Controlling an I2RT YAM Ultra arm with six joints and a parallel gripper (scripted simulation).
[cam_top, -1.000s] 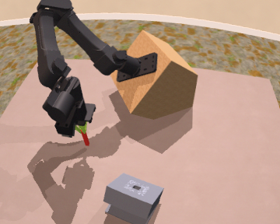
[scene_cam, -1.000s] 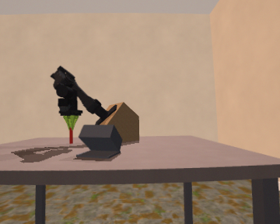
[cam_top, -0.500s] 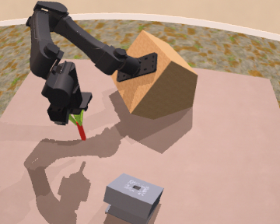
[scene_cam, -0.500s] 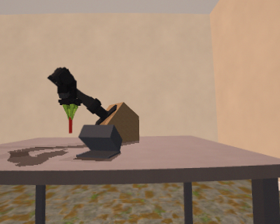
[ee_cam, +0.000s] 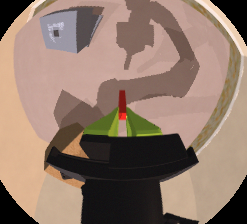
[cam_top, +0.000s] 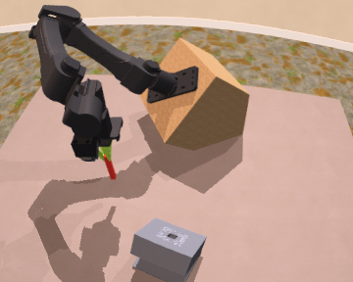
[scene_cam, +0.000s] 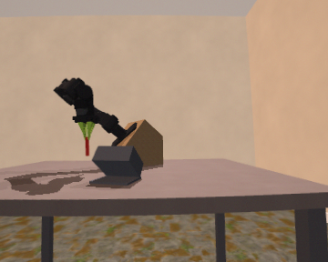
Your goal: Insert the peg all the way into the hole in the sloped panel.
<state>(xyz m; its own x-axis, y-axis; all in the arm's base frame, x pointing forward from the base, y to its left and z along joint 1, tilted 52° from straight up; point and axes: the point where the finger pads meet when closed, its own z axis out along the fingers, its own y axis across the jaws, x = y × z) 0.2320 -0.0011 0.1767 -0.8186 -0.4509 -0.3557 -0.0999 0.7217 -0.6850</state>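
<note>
My gripper point(cam_top: 106, 155) with green fingertips is shut on the upper end of a thin red peg point(cam_top: 110, 168), which hangs down above the pink table top, clear of it. The held peg also shows in the exterior view point(scene_cam: 87, 147) and in the wrist view point(ee_cam: 123, 103), sticking out past the fingers. The grey sloped panel block point(cam_top: 168, 246) stands near the table's front edge, with a small dark hole point(cam_top: 173, 236) in its tilted top face. It shows in the wrist view at the upper left point(ee_cam: 71, 27), well away from the peg.
A large tan wooden box point(cam_top: 199, 98) sits tilted at the back middle of the table, with the arm's black mounting plate point(cam_top: 176, 84) on its face. The arm reaches from there to the left side. Table edges run along front and right.
</note>
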